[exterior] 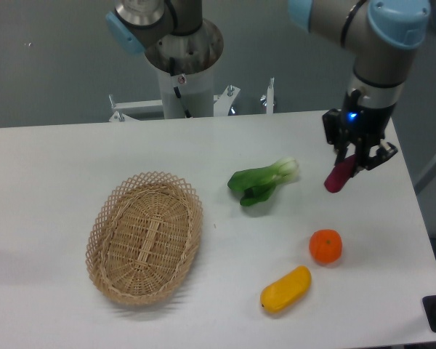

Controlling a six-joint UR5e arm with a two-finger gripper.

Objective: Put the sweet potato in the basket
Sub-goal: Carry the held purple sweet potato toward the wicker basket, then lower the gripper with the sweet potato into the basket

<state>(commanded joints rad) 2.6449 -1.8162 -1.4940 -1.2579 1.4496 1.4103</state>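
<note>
Sweet potato [340, 177] clamped in the gripper [351, 164], held above the table's [43, 189] right side.
Carry step, judged: the slim reddish-purple tuber hangs tilted, tapered end down. The next move calls for travel left, past the greens [261, 182], to the basket [145, 236], well apart; orange [325, 246] and yellow vegetable [285, 289] lie below.

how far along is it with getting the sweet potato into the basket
Done: the pickup. The end effector is shut on the sweet potato, which hangs tilted above the right side of the table. In hand: the carry, with the tuber far to the right of the basket. Left: moving it across past the bok choy and releasing it into the basket, which holds nothing yet.
</note>
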